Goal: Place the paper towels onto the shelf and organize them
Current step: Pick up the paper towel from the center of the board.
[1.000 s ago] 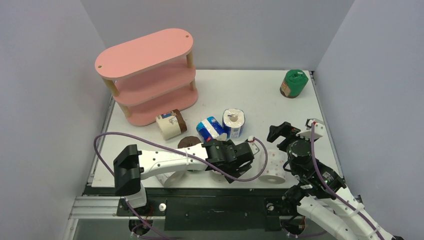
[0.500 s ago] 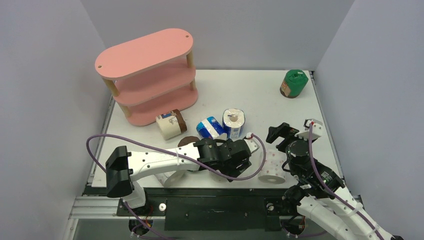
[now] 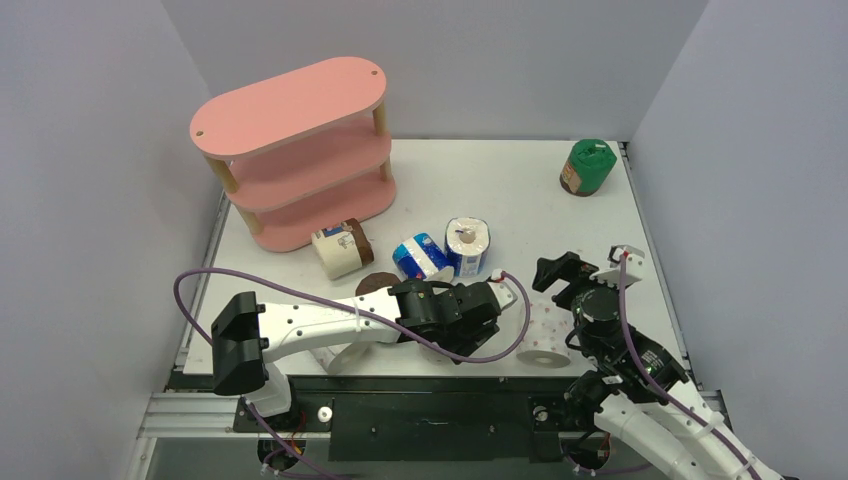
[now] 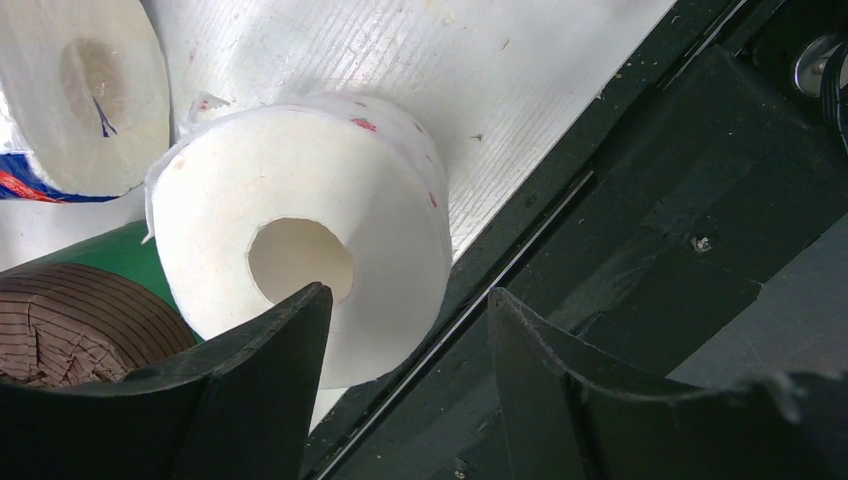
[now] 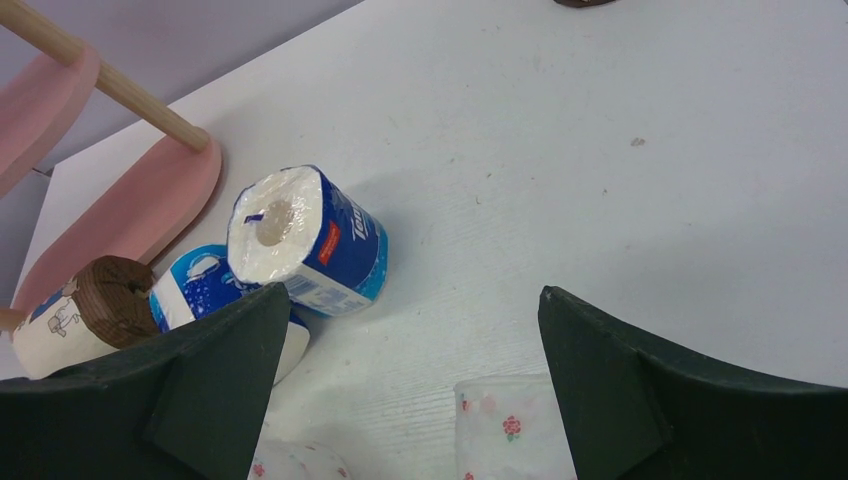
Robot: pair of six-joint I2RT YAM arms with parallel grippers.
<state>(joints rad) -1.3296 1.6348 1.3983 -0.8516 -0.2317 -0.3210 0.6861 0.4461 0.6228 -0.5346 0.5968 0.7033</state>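
Just beyond left pincer (image 4: 408, 293), dotted roll (image 4: 330, 170)

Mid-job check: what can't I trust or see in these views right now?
Top view: the left arm covers the dotted roll between the left fingers; the left wrist view shows it.
Left wrist view: whether those fingers touch it is unclear.
Right wrist view: another dotted roll is cut off by the bottom edge.
Top view: the top board of the shelf hides the rear of its lower tiers.
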